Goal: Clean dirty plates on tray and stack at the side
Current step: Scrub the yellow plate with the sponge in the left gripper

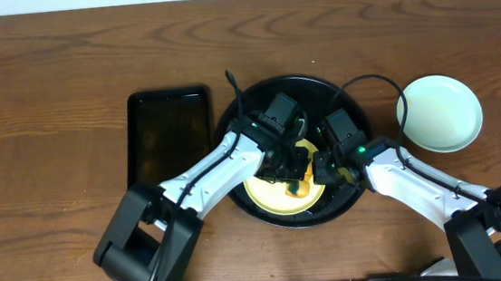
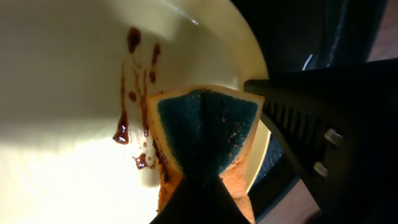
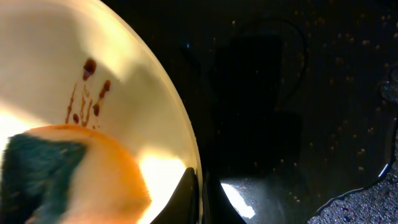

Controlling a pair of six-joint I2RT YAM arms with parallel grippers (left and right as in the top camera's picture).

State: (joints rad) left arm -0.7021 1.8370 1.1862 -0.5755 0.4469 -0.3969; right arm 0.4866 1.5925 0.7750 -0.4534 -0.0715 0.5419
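Observation:
A pale yellow plate [image 1: 269, 196] with brown sauce streaks [image 2: 127, 124] lies in the round black tray [image 1: 337, 92]. My left gripper [image 1: 291, 169] is shut on an orange sponge with a dark green face [image 2: 205, 134], pressed on the plate beside the streaks. My right gripper [image 1: 331, 172] is shut on the yellow plate's rim [image 3: 194, 171], one finger on each side. The sponge also shows in the right wrist view [image 3: 68, 174]. A pale mint plate [image 1: 440, 112] sits on the bare wood to the right of the tray. A third plate is out of view.
A smaller rectangular black tray [image 1: 169, 129] lies left of the round tray. Brown wood tabletop [image 1: 47, 104] surrounds both. A black cable [image 1: 374, 80] loops over the round tray's right side.

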